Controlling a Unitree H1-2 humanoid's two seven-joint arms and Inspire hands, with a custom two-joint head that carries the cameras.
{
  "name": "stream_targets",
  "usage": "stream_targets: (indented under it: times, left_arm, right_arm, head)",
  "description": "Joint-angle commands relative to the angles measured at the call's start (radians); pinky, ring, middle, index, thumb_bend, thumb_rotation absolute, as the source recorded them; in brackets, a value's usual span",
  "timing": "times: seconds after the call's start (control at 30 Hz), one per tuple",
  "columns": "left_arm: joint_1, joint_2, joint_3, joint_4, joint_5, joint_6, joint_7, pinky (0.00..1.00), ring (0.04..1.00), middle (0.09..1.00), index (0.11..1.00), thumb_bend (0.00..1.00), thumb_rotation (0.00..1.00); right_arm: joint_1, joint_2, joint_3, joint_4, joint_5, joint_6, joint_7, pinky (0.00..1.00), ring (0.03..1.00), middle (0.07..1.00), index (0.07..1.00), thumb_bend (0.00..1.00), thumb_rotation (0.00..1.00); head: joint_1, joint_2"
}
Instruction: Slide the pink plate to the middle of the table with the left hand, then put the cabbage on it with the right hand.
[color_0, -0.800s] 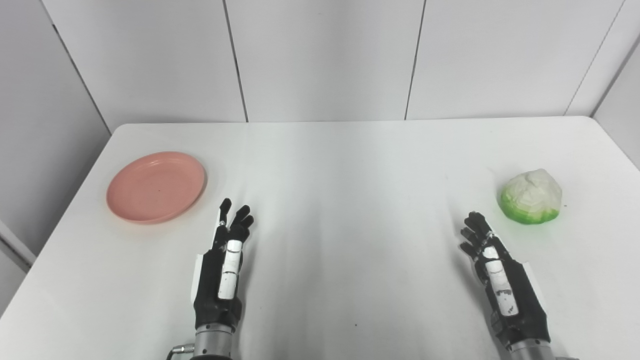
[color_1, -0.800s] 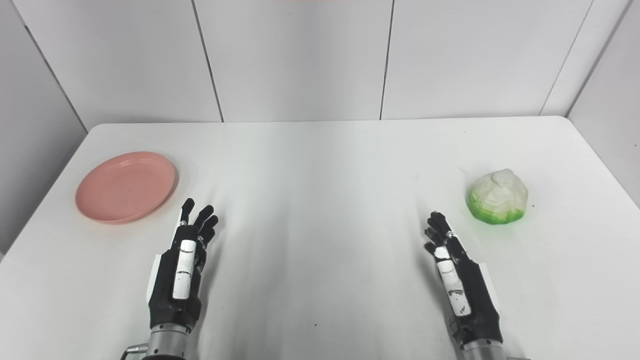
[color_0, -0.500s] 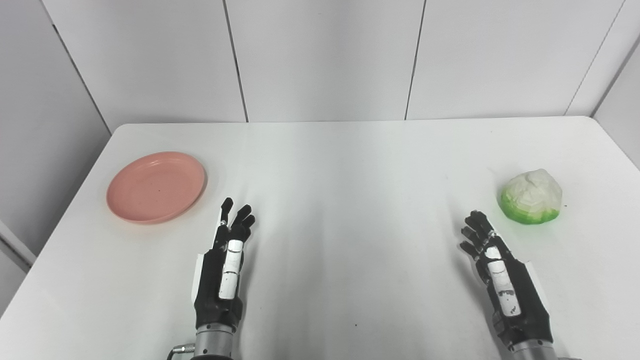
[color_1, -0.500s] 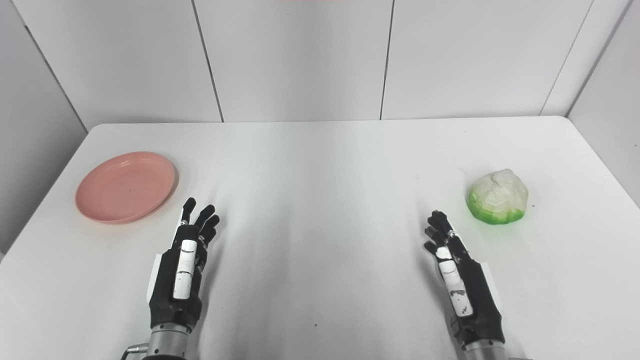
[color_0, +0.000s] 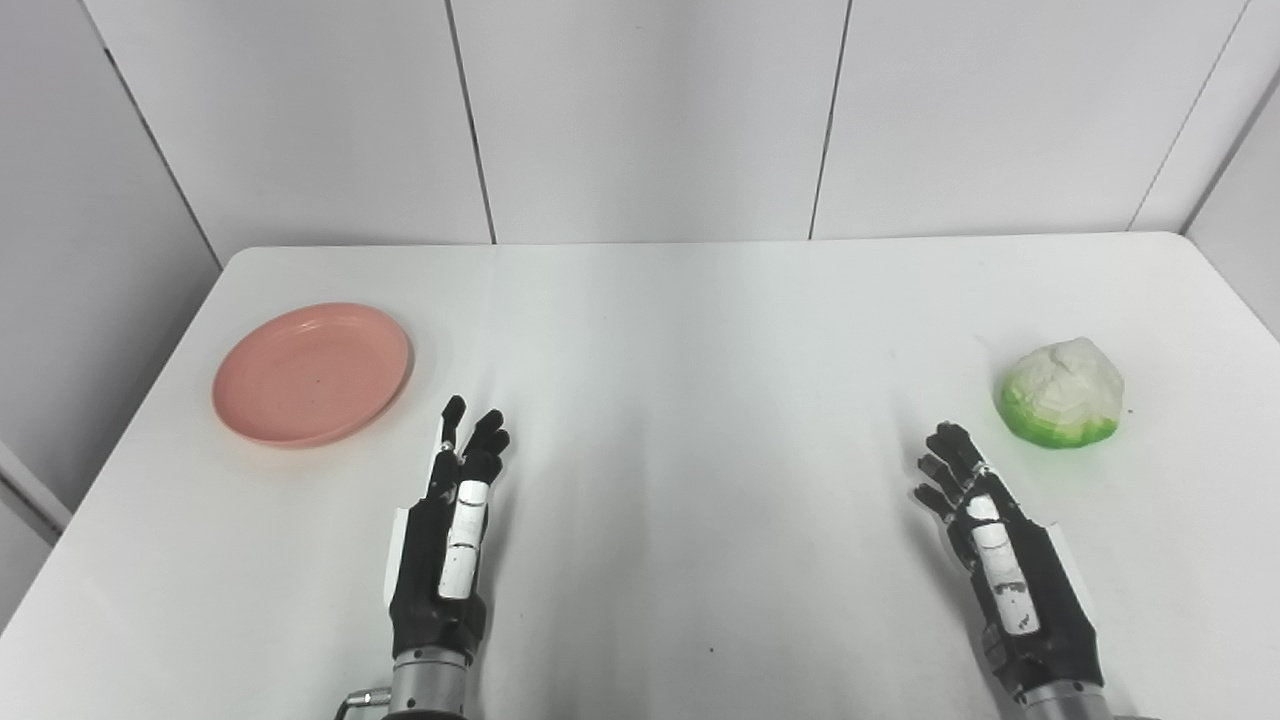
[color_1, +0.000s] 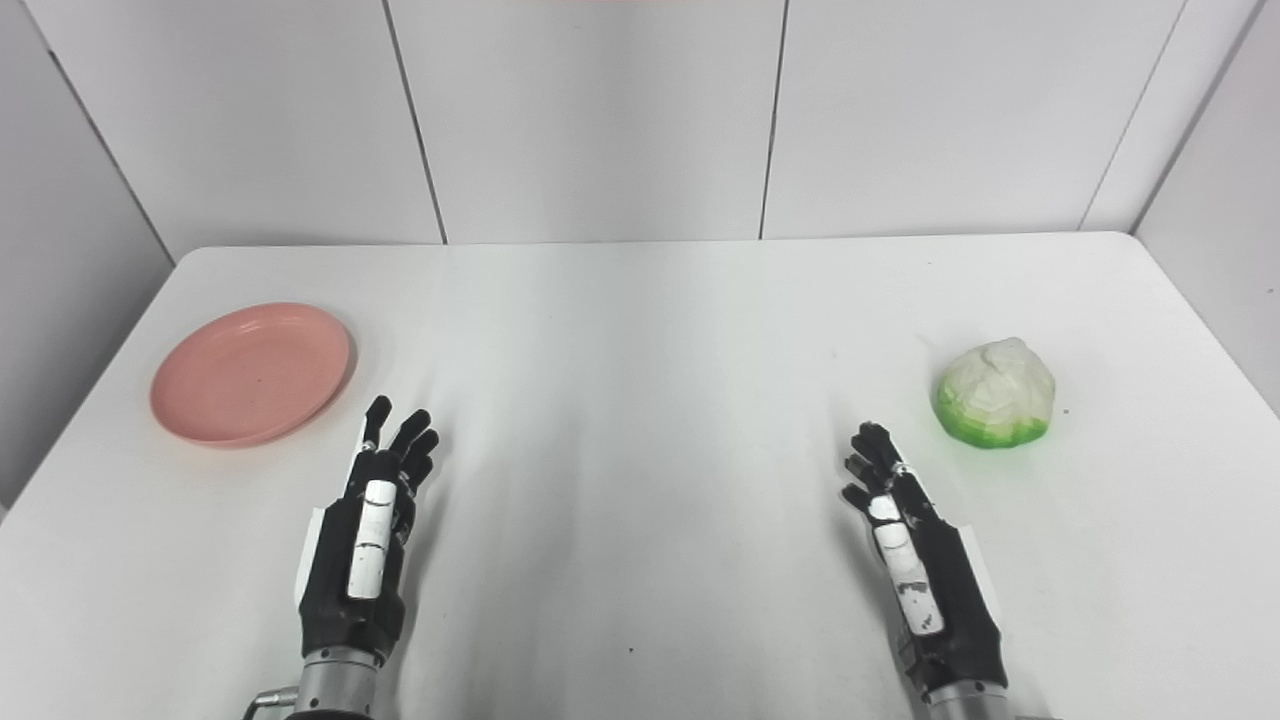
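A pink plate (color_0: 311, 373) lies flat near the table's left edge, with nothing on it. A white-and-green cabbage (color_0: 1062, 406) sits near the right edge. My left hand (color_0: 449, 535) rests low at the front left, open, fingers stretched forward; it is below and to the right of the plate and apart from it. At the front right my right hand (color_0: 995, 555) is open too, holding nothing, its fingertips a short way down and left of the cabbage.
The white table (color_0: 700, 400) ends at grey wall panels (color_0: 650, 120) along the back. Its left and right edges run close to the plate and the cabbage.
Both hands have stayed almost still; the right hand has shifted very slightly. Plate and cabbage have not moved.
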Motion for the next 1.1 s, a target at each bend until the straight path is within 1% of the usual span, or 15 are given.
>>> stream_targets:
  times: [0.0,0.07,0.1,0.13,0.3,0.33,0.37,0.4,0.43,0.53,0.57,0.7,0.8,0.9,1.07]
  left_arm:
    - [0.141,-0.009,0.002,-0.029,0.006,-0.045,-0.018,0.96,0.917,0.912,0.979,0.77,0.83]
    - [0.14,-0.013,-0.002,-0.019,0.011,-0.052,-0.015,0.96,0.915,0.913,0.98,0.77,0.84]
    - [0.14,-0.016,-0.006,-0.008,0.016,-0.06,-0.013,0.96,0.916,0.913,0.98,0.77,0.84]
    - [0.139,-0.019,-0.009,0.0,0.019,-0.065,-0.012,0.95,0.916,0.915,0.981,0.76,0.84]
    - [0.131,-0.042,-0.029,0.08,0.039,-0.132,0.0,0.93,0.908,0.915,0.978,0.73,0.84]
    - [0.127,-0.048,-0.034,0.102,0.042,-0.151,0.002,0.94,0.907,0.915,0.972,0.73,0.83]
    - [0.125,-0.051,-0.037,0.117,0.044,-0.164,0.004,0.94,0.907,0.915,0.97,0.72,0.83]
    - [0.122,-0.054,-0.042,0.134,0.051,-0.178,0.006,0.94,0.907,0.915,0.969,0.72,0.83]
    - [0.119,-0.056,-0.046,0.145,0.056,-0.188,0.008,0.93,0.907,0.914,0.97,0.7,0.83]
    - [0.11,-0.06,-0.055,0.181,0.07,-0.219,0.018,0.92,0.901,0.909,0.971,0.68,0.81]
    - [0.108,-0.062,-0.057,0.189,0.073,-0.225,0.02,0.92,0.899,0.908,0.97,0.68,0.8]
    - [0.093,-0.063,-0.058,0.238,0.085,-0.266,0.025,0.9,0.888,0.903,0.963,0.67,0.79]
    - [0.087,-0.059,-0.059,0.258,0.09,-0.287,0.026,0.88,0.888,0.903,0.964,0.62,0.78]
    - [0.082,-0.057,-0.053,0.261,0.083,-0.29,0.026,0.87,0.884,0.903,0.958,0.65,0.76]
    - [0.062,-0.033,-0.048,0.251,0.098,-0.329,0.018,0.84,0.882,0.909,0.947,0.63,0.75]
  right_arm:
    - [0.009,0.01,-0.006,-0.036,0.017,-0.05,0.015,0.92,0.928,0.929,0.911,0.84,0.88]
    - [0.006,0.007,-0.012,-0.022,0.029,-0.064,0.022,0.91,0.929,0.93,0.912,0.84,0.87]
    - [0.005,0.004,-0.017,-0.009,0.035,-0.076,0.027,0.91,0.93,0.931,0.912,0.84,0.87]
    - [0.004,0.002,-0.02,0.0,0.04,-0.084,0.03,0.91,0.932,0.933,0.913,0.83,0.87]
    - [0.005,-0.026,-0.042,0.076,0.061,-0.147,0.065,0.92,0.94,0.942,0.922,0.82,0.89]
    - [0.004,-0.032,-0.048,0.097,0.068,-0.164,0.075,0.93,0.94,0.945,0.925,0.81,0.89]
    - [0.004,-0.035,-0.052,0.111,0.073,-0.177,0.082,0.94,0.941,0.946,0.927,0.81,0.89]
    - [0.004,-0.038,-0.058,0.129,0.082,-0.192,0.09,0.94,0.941,0.947,0.928,0.81,0.89]
    - [0.004,-0.04,-0.061,0.141,0.087,-0.202,0.097,0.95,0.947,0.953,0.934,0.8,0.9]
    - [0.002,-0.046,-0.07,0.173,0.097,-0.221,0.109,0.98,0.958,0.961,0.942,0.8,0.92]
    - [0.0,-0.048,-0.072,0.179,0.1,-0.224,0.112,0.98,0.964,0.965,0.945,0.79,0.92]
    - [-0.007,-0.053,-0.079,0.218,0.1,-0.246,0.122,0.98,0.969,0.973,0.955,0.79,0.94]
    - [-0.011,-0.053,-0.079,0.232,0.095,-0.249,0.119,0.99,0.983,0.985,0.968,0.78,0.95]
    - [-0.014,-0.047,-0.076,0.232,0.09,-0.241,0.113,0.98,0.974,0.979,0.972,0.79,0.95]
    - [-0.022,-0.039,-0.069,0.237,0.079,-0.236,0.108,1.0,0.984,0.985,0.977,0.78,0.94]
  head:
    - [0.001,-0.002]
    - [0.02,-0.014]
    - [0.052,-0.039]
    - [0.052,-0.039]
    - [0.151,-0.125]
    - [0.18,-0.156]
    - [0.18,-0.156]
    - [0.2,-0.18]
    - [0.2,-0.18]
    - [0.229,-0.217]
    - [0.229,-0.217]
    - [0.266,-0.255]
    - [0.269,-0.259]
    - [0.269,-0.26]
    - [0.253,-0.256]
